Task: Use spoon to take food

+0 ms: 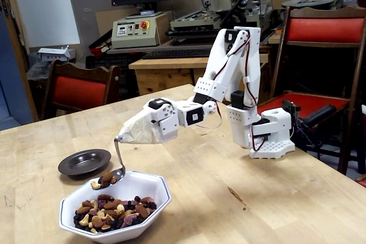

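Pincer (pixel 122 137) wrapped, grip unclear, spoon (pixel 116 167) fixed at tip, carrying food (pixel 105 179)

The gripper (pixel 123 136) is wrapped in pale tape or cloth, so its fingers are hidden and how they stand cannot be told; the top of the spoon (pixel 116 164) handle vanishes into that wrapping. The spoon's oval bowl is mostly covered by the few nuts heaped on it. The white bowl (pixel 157 195) hides the lower layers of the food (pixel 111 210), and its near rim almost meets the picture's bottom edge. The table (pixel 240 198) is cut off at the left, bottom and right edges. The dark plate (pixel 84 161) near the table's left edge is plainly empty inside.
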